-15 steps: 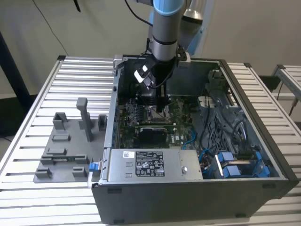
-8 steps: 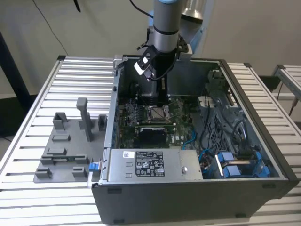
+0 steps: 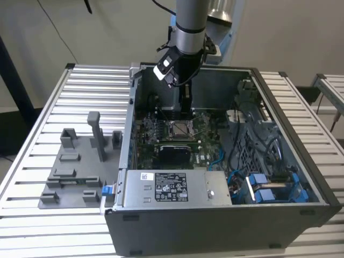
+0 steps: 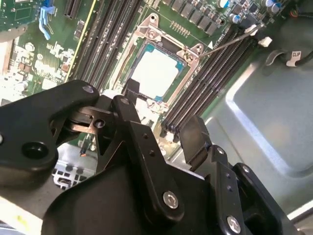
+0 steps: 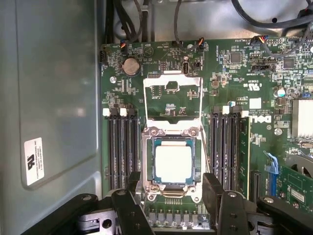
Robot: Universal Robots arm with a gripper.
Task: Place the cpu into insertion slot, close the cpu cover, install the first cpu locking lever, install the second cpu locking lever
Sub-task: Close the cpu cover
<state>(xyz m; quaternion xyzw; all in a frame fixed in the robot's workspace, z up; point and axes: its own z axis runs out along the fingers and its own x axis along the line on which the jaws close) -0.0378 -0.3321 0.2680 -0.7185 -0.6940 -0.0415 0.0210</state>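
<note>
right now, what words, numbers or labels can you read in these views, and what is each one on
None can be quoted; the print on each is too small to make out.
Black label on the grey box: unreadable.
Small white sticker on the same box: unreadable.
White sticker on the case wall: unreadable.
White markings on the green circuit board: unreadable.

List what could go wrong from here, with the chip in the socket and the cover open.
The silvery square cpu lies in the silver-rimmed insertion slot unclamped, since the thin silver-framed cpu cover is flipped open; the open black gripper close by might nudge it askew. The thin wire lever beside the slot could snag the cover.
</note>
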